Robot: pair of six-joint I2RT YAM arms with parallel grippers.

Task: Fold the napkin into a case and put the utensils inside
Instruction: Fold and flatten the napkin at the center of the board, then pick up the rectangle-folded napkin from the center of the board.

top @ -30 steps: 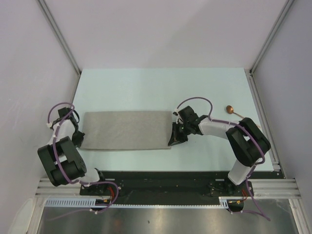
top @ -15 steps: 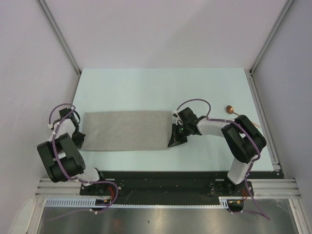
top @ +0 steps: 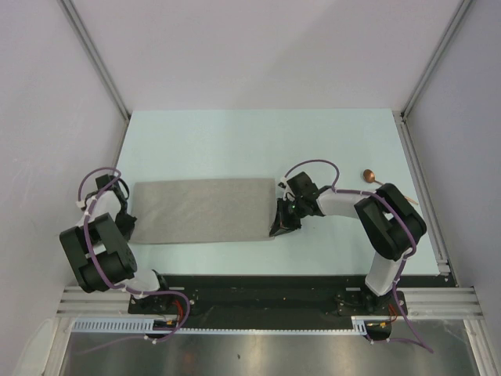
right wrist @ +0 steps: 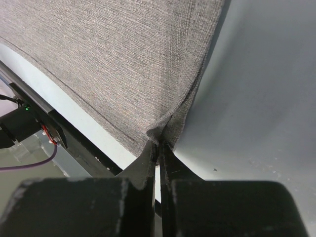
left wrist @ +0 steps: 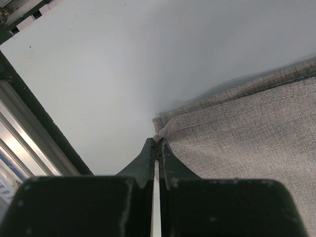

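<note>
Left gripper (left wrist: 156, 148) and right gripper (right wrist: 158, 146) were each clamped tight on a near corner of the napkin (top: 200, 208), which lay flat on the table (top: 235, 141). For the fold, lift both corners level and carry them together, cloth taut. The copper spoon (top: 369, 175) lay far right, well apart.

the left arm (top: 98, 254) and right arm (top: 389, 227) are showing chunky black joint housings linked by white shells. thin purple cables (top: 311, 163) are looping along each. the left gripper (left wrist: 155, 146) and right gripper (right wrist: 159, 148) are wearing matte black fingers (left wrist: 143, 165), tapering to thin, faintly scuffed tips.
</note>
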